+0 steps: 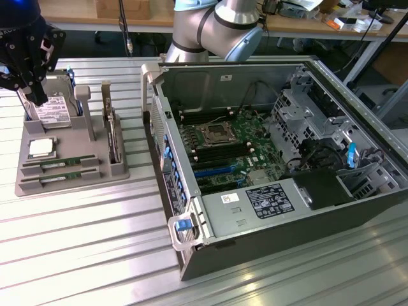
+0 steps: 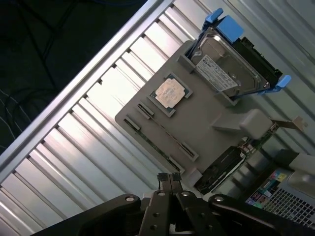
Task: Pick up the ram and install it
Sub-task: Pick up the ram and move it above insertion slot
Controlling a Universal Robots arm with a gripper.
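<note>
We are hovering our fingers, pinched shut and empty, over the ram side of the tray, while the ram is lying lengthwise along the edge opposite the hard drive.

One table. One grey tray on it, holding two ram sticks, one square processor, one hard drive and one upright card. One open computer case, with one motherboard and one power supply inside. One robot arm, with one gripper.
</note>
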